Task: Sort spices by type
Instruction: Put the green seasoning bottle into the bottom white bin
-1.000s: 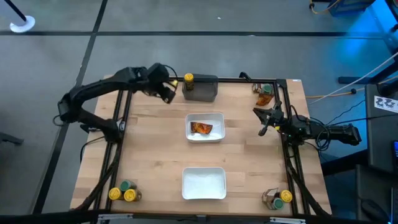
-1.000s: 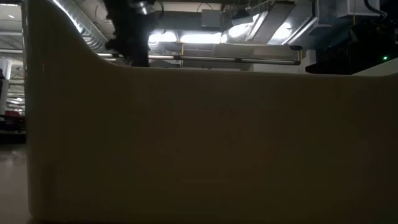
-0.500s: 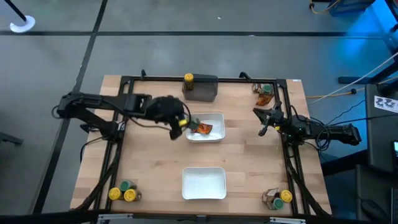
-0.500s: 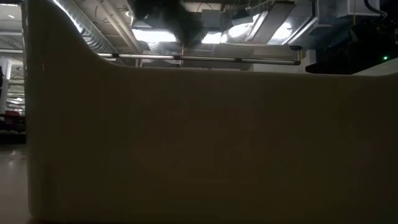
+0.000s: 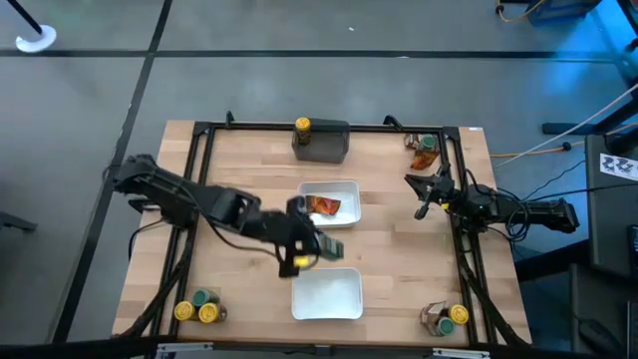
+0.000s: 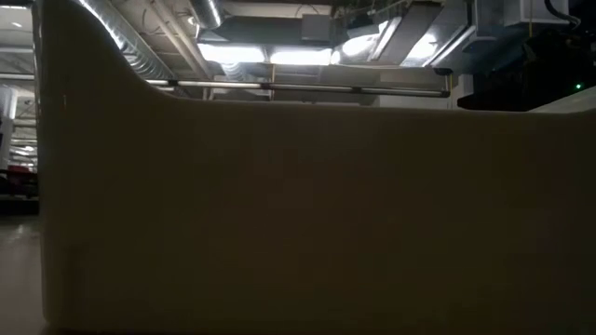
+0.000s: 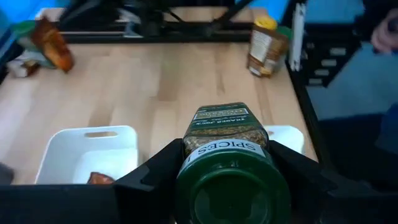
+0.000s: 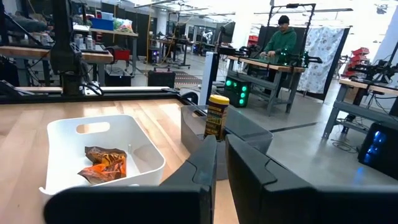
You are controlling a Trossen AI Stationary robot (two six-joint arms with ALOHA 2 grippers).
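Left wrist view: left tool [image 7: 227,163] is clenched on a green-lidded spice jar [image 7: 227,155], carried above the counter [image 5: 239,170] between the two white trays [image 5: 327,295], presumably for sorting. Right tool [image 5: 421,194] waits at the counter's right edge, fingers nearly together.

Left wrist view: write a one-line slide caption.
Left gripper holds a green-lidded spice jar above the table.
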